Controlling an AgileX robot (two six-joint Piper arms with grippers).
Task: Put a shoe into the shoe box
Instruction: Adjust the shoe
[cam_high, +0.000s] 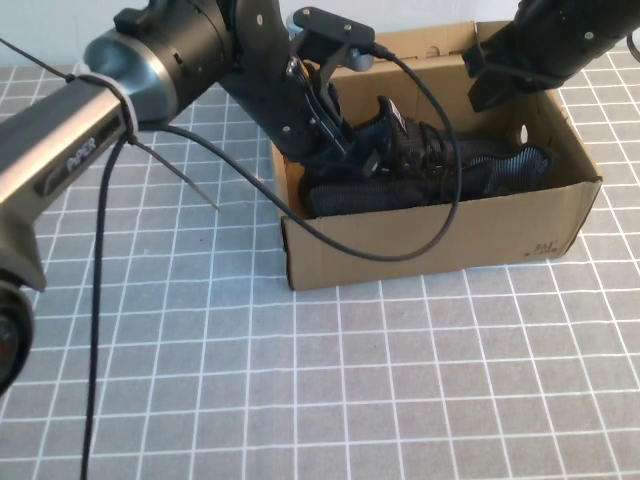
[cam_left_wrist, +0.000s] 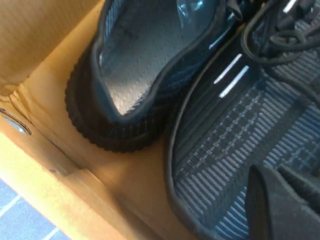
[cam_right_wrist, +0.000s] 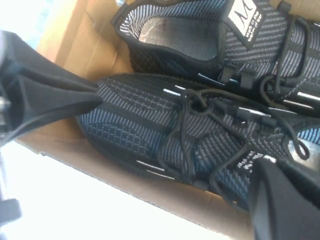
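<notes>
Left end effector, right end effector closed over shoe.

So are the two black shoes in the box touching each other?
Touching. The left wrist view shows the near shoe pressed against the far shoe with no gap, inside the shoe box.

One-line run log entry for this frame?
brown cardboard shoe box: two black knit sneakers inside | left gripper: shut, inside box at heel end | right gripper: shut, above box's rear

shoe: black mesh, lying inside | shoe box: brown cardboard, open
</notes>
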